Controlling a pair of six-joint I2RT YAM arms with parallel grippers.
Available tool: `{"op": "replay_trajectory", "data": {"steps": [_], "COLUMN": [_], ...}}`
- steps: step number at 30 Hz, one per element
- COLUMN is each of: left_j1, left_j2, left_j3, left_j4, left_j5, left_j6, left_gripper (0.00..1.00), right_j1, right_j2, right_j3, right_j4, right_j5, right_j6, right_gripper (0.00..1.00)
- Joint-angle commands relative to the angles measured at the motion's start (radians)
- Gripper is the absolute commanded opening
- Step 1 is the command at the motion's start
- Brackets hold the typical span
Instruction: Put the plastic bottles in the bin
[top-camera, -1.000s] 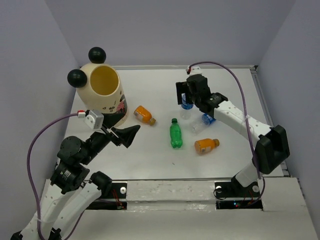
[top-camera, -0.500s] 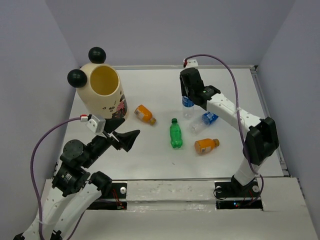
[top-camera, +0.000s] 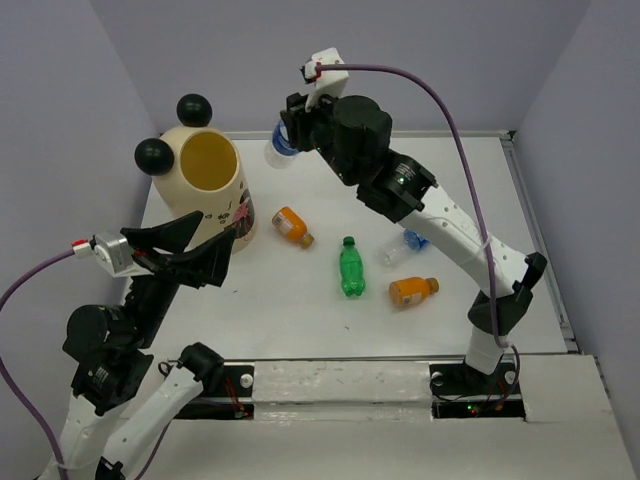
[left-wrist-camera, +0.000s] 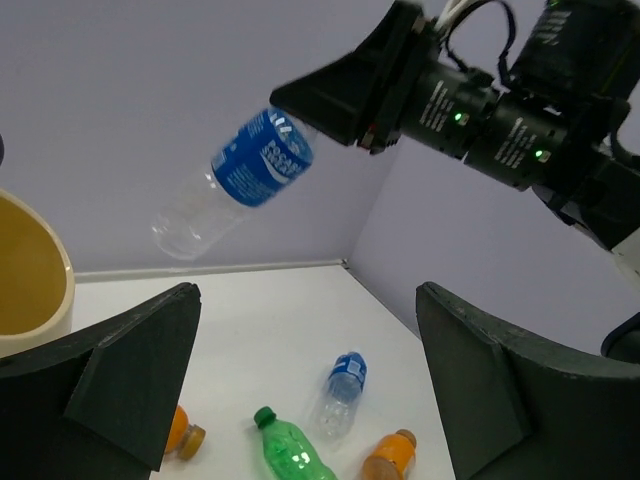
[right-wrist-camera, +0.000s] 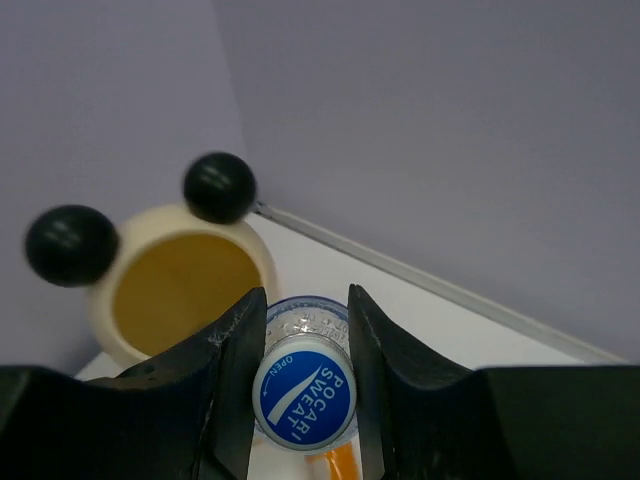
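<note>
My right gripper (top-camera: 284, 138) is shut on a clear plastic bottle with a blue label (top-camera: 276, 152), held in the air just right of the bin's rim. In the right wrist view its blue cap (right-wrist-camera: 303, 400) sits between the fingers, with the bin's yellowish opening (right-wrist-camera: 180, 290) above and to the left. The cream bin (top-camera: 205, 185) has two black ball ears. On the table lie an orange bottle (top-camera: 291, 227), a green bottle (top-camera: 350, 266), a clear bottle (top-camera: 400, 247) and another orange bottle (top-camera: 412, 290). My left gripper (top-camera: 222, 230) hangs open near the bin's front, holding nothing.
Grey walls close in the white table (top-camera: 300, 310) at the back and both sides. The right arm's long links (top-camera: 450, 225) stretch over the table's right half, above the clear bottle lying there. The left wrist view shows the held bottle (left-wrist-camera: 235, 180) high against the wall.
The right gripper shut on the clear bottle at the back right, lifted it and carried it left to the bin's rim. The left arm rose and drew back toward the bin.
</note>
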Motion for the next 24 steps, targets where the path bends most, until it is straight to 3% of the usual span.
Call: {"op": "replay_trajectory", "data": {"steps": [1,4,14,24], "left_j1": [0.004,0.002,0.002,-0.002], "left_j2": [0.002,-0.015,-0.075,-0.074], "left_j3": [0.027,0.026,0.030,0.033], "left_j4": [0.007,-0.020,-0.086,-0.145], "left_j5": [-0.048,-0.068,-0.162,-0.159], "left_j6": [-0.030,-0.041,-0.033,-0.068], "left_gripper": [0.99,0.99,0.99,0.99], "right_j1": [0.113,0.144,0.144,0.144], "right_j2": [0.130,0.199,0.291,0.484], "right_j3": [0.262,0.385,0.373,0.398], "right_j4": [0.089,0.108,0.227,0.373], "right_j5": [-0.051,-0.100,-0.273,-0.154], "right_j6": [-0.161,-0.157,-0.023,-0.095], "right_gripper": [0.09,0.09,0.07,0.09]}}
